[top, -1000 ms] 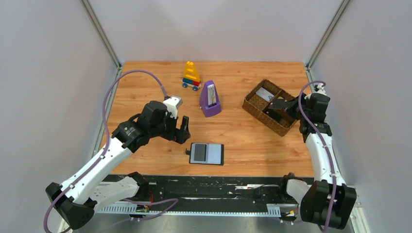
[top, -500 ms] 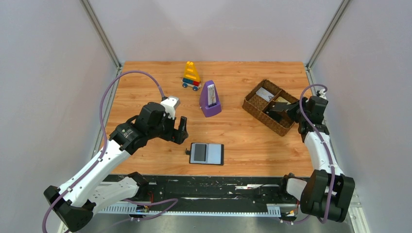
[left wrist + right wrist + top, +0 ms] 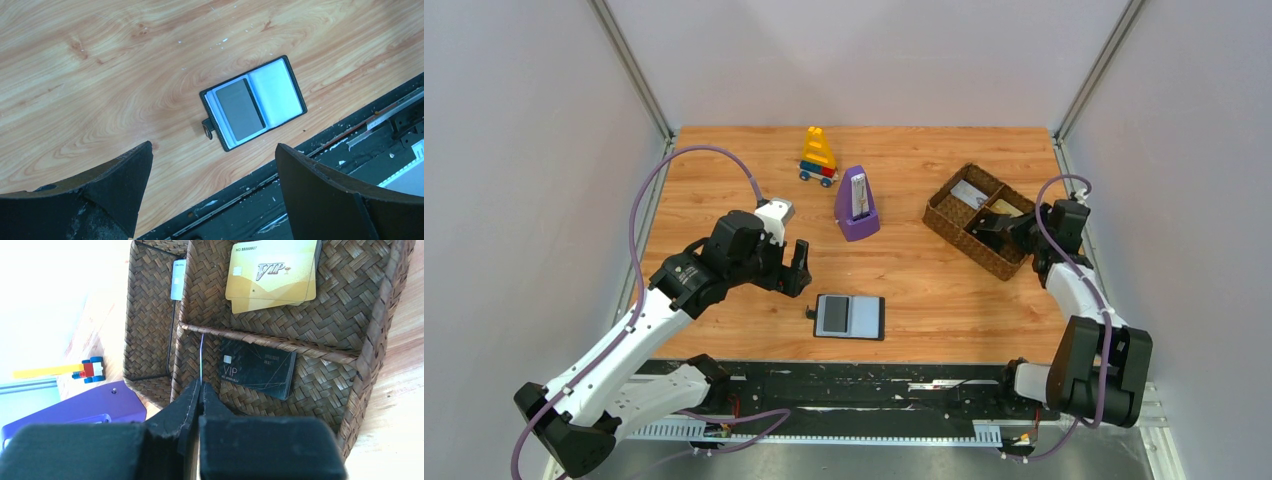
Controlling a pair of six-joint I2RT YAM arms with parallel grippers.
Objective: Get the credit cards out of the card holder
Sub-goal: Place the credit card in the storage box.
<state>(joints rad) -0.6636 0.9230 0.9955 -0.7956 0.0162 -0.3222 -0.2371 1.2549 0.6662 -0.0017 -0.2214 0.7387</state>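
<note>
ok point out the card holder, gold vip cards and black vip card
card holder (image 3: 240, 109): left wrist view, grey panel
gold vip cards (image 3: 272, 272): right wrist view, top card's face
black vip card (image 3: 257, 369): right wrist view, its face

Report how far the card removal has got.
Done: gold cards and a black card lie in the woven tray. In hand: the right pincer hangs shut over the tray; the left pincer is open near the wallet. Left: the wallet lies open on the table with what looks like a grey card inside.
</note>
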